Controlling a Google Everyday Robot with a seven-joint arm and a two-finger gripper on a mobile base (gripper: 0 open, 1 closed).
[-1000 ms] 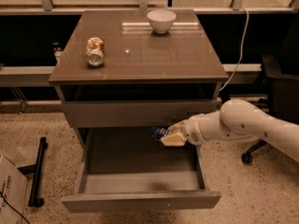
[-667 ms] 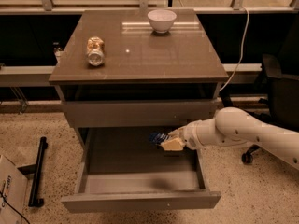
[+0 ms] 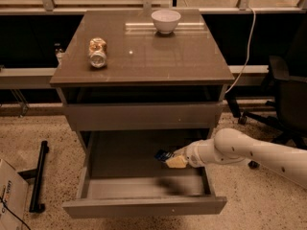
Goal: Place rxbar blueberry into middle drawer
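Brown cabinet top [image 3: 158, 56]: 1 can [image 3: 97, 52] on its side, left; 1 white bowl [image 3: 166, 21] upright, rear centre. Gripper [image 3: 171, 160] over open middle drawer [image 3: 144, 206], clasping rxbar blueberry [image 3: 162, 154].

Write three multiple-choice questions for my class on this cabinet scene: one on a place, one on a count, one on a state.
1. Where is the pincer?
A. Over the open middle drawer
B. Up by the window
C. Down on the floor

2. How many things sit on the cabinet top?
A. One
B. Two
C. Four

3. How is the can placed?
A. Standing upright
B. Lying on its side
C. Stacked on another can

Answers:
1. A, as the pincer holds the rxbar blueberry above the drawer's inside.
2. B, as only the white bowl and the can are there.
3. B, as its round end faces the camera.
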